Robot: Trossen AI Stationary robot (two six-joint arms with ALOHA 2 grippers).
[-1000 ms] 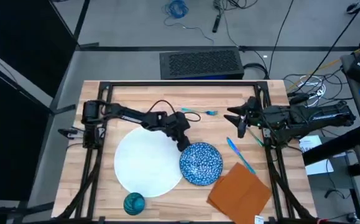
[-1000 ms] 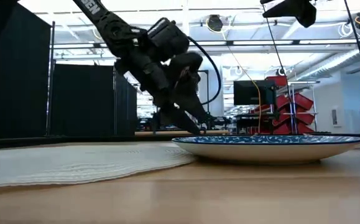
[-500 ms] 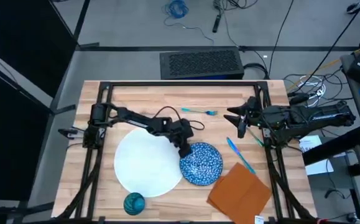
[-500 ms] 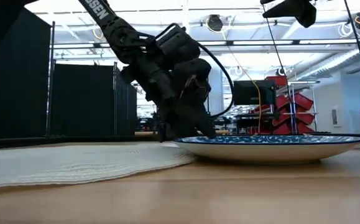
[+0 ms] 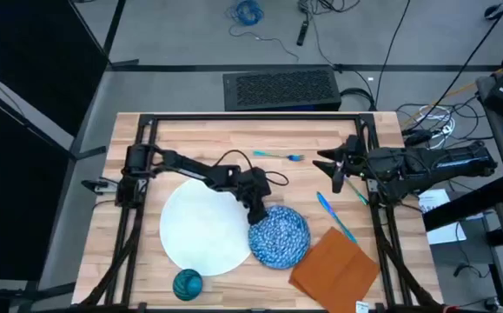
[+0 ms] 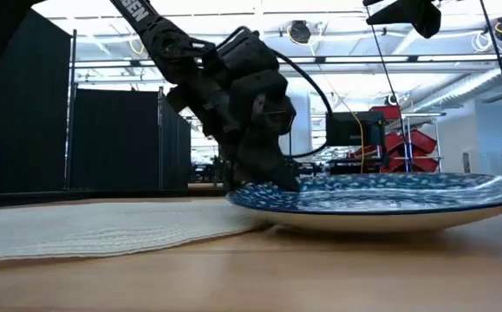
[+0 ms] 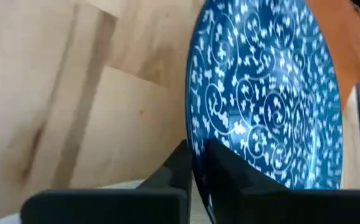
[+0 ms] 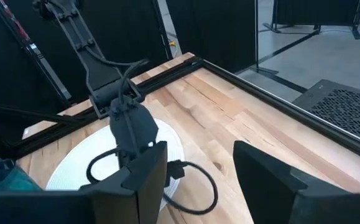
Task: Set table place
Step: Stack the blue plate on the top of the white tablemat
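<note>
Cutlery (image 5: 336, 216) in 3 pieces, 1 cup (image 5: 281, 237), 1 plate (image 5: 201, 231)

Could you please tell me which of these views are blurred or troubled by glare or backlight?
Low view: bright ceiling lights behind leave the left gripper nearly a silhouette, and the near table is soft. Left wrist view: the wood looks smeared, while the blue plate pattern stays readable. High view: evenly lit, no glare on the white placemat. Right wrist view: its own fingers are out of focus.
</note>
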